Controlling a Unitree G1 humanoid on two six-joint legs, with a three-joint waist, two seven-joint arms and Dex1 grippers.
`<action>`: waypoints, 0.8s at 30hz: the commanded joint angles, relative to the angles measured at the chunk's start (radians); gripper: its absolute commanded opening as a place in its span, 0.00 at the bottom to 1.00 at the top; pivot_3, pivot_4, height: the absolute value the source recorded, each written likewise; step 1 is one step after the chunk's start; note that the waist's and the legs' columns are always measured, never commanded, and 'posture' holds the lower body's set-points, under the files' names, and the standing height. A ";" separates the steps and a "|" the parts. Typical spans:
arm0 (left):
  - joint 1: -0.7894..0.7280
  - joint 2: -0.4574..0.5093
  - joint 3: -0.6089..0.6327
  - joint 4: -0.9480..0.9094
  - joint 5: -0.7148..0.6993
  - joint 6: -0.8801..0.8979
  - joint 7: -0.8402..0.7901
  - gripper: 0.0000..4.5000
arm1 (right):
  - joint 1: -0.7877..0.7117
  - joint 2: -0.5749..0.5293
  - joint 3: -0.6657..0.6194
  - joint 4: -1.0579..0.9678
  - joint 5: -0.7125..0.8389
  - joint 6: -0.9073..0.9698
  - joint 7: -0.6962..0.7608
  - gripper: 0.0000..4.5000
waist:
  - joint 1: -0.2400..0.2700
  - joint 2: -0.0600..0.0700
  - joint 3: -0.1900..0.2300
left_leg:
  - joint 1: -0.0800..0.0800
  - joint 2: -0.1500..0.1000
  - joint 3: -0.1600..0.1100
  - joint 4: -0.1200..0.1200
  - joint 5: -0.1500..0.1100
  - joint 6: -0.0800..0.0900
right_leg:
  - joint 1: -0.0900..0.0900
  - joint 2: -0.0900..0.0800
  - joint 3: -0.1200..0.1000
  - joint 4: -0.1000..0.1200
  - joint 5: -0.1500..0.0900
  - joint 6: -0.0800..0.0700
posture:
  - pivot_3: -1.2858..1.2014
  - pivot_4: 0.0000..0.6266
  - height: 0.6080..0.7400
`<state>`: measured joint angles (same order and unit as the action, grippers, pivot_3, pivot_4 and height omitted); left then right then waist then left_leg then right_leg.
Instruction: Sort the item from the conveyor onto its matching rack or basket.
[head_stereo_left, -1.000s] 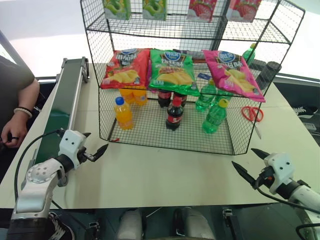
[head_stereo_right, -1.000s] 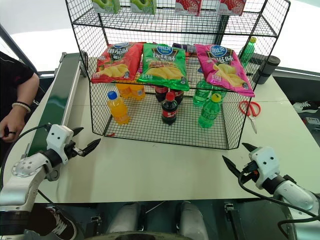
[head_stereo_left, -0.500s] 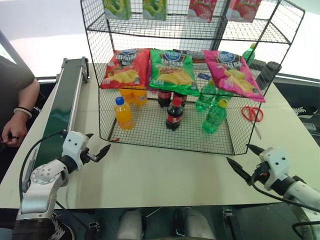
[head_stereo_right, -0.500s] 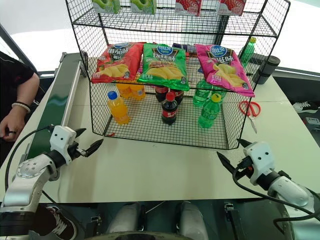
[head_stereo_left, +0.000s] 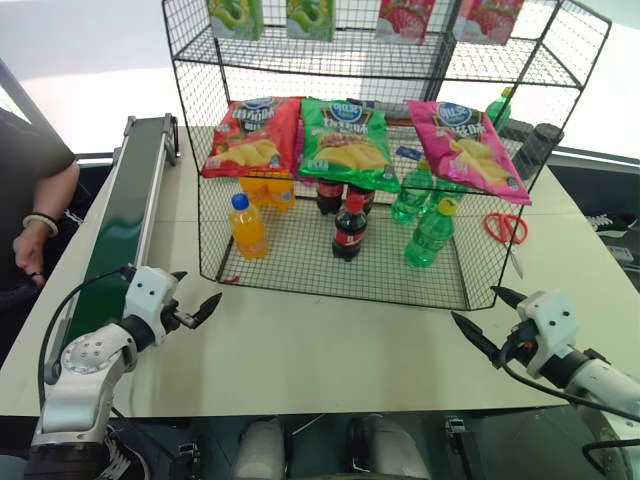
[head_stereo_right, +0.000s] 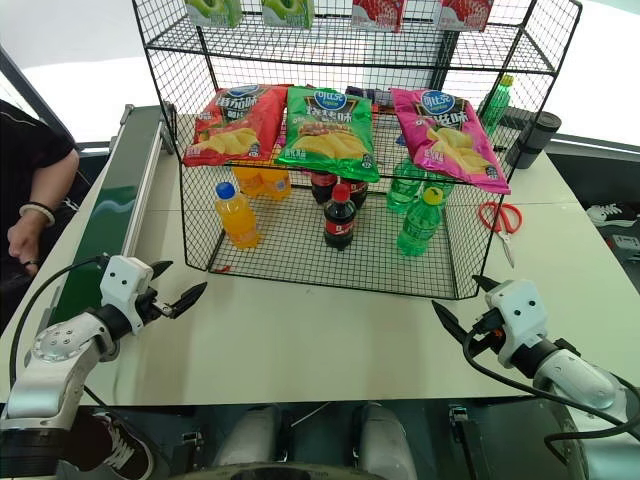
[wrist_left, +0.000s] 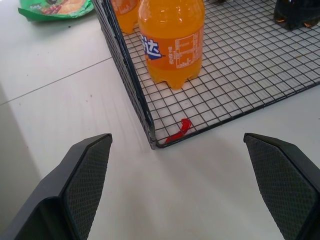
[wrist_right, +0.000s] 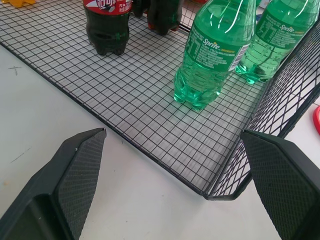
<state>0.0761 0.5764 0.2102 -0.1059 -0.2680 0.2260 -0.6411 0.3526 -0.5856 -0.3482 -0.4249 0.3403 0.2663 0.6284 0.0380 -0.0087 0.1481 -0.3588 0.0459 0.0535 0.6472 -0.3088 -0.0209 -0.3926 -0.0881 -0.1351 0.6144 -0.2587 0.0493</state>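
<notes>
Both black two-finger grippers hover over the white table's near edge, left gripper and right gripper, fingers spread wide, nothing held. Behind them, the clear-green soda bottle with yellow cap stands on the big black wire-mesh rack's bottom tier, right side. The dark green conveyor belt runs along the left.

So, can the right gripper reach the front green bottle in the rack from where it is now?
Probably yes: the right gripper is open, and the rack has no front wall before the green bottle.
</notes>
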 joint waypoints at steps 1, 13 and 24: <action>0.014 0.004 0.012 -0.049 -0.011 -0.007 -0.006 1.00 | 0.002 0.008 -0.028 -0.055 0.030 0.011 -0.011 1.00 | 0.000 0.000 0.000 | 0.000 0.000 0.000 0.000 0.000 0.000 | 0.000 0.000 0.000 0.000 0.000 0.000 | 0.52 0.24 0.95; 0.036 0.014 0.022 -0.074 -0.015 0.014 -0.008 1.00 | 0.036 0.015 -0.024 -0.074 0.010 0.019 -0.047 1.00 | 0.000 0.000 0.000 | 0.000 0.000 0.000 0.000 0.000 0.000 | 0.000 0.000 0.000 0.000 0.000 0.000 | 0.52 0.24 0.95; 0.018 0.001 0.006 -0.067 -0.005 0.015 0.001 1.00 | 0.026 0.011 -0.037 -0.036 0.060 0.034 -0.010 1.00 | 0.000 0.000 0.000 | 0.000 0.000 0.000 0.000 0.000 0.000 | 0.000 0.000 0.000 0.000 0.000 0.000 | 0.52 0.24 0.95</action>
<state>0.1040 0.5770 0.2113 -0.1415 -0.2715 0.2495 -0.6462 0.3848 -0.5669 -0.3515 -0.4541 0.3789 0.3005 0.6138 0.0382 -0.0087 0.1480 -0.3589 0.0461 0.0535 0.6473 -0.3088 -0.0209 -0.3928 -0.0878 -0.1349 0.6144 -0.2588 0.0492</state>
